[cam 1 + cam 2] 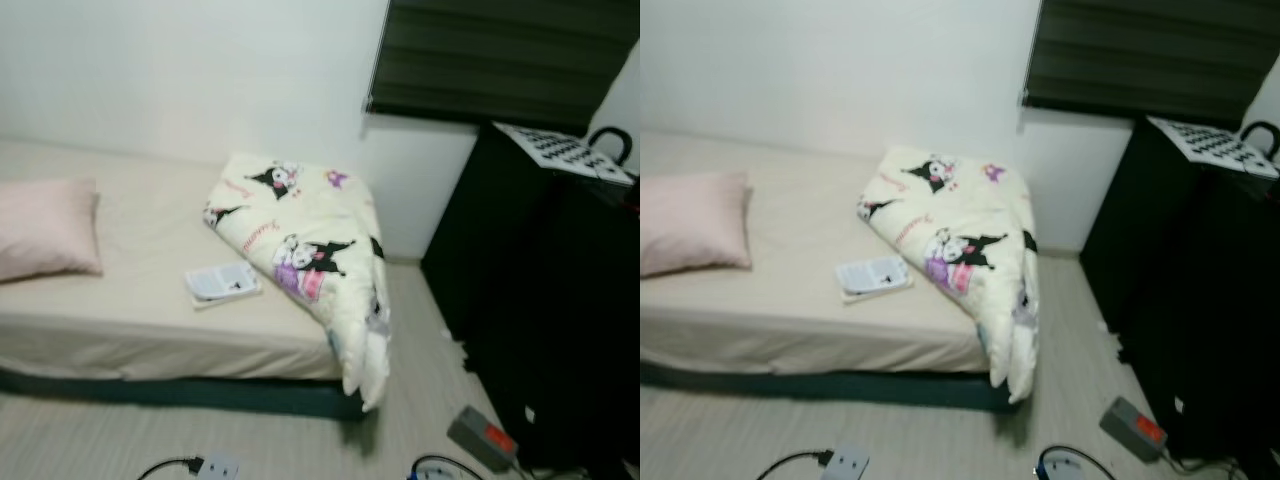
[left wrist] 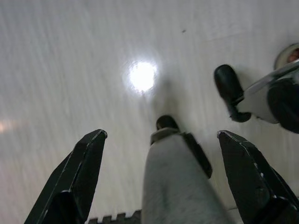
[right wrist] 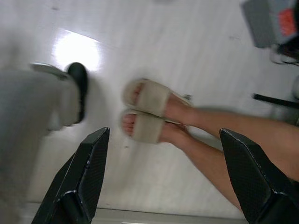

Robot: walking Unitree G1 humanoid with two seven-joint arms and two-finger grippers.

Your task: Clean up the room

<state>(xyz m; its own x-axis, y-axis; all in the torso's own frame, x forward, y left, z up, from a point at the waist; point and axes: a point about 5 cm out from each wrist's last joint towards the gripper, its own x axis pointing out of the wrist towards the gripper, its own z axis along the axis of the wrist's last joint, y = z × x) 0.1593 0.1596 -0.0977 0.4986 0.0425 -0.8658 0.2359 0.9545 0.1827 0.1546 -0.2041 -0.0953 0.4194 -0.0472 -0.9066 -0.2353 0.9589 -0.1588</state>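
Clearly the tidying is at its start: the bed (image 1: 150,300) carries a crumpled cartoon-print comforter (image 1: 310,250) heaped at its foot end and spilling over the corner toward the floor, an open booklet (image 1: 222,282) lying on the sheet just beside it, and a pink pillow (image 1: 45,228) well apart at the head end. Both arms are moving, pointing at the floor. The left claw (image 2: 161,177) is spread wide with nothing held, and the right claw (image 3: 163,179) is likewise wide and empty, with a person's sandalled feet (image 3: 147,116) on the floor below it. To do this well, the robot should probably step close to the bed first, then lift the booklet clear before handling the comforter. A grey device (image 1: 482,437) lies on the floor near the dark cabinet (image 1: 540,300); no bin or basket can be made out.
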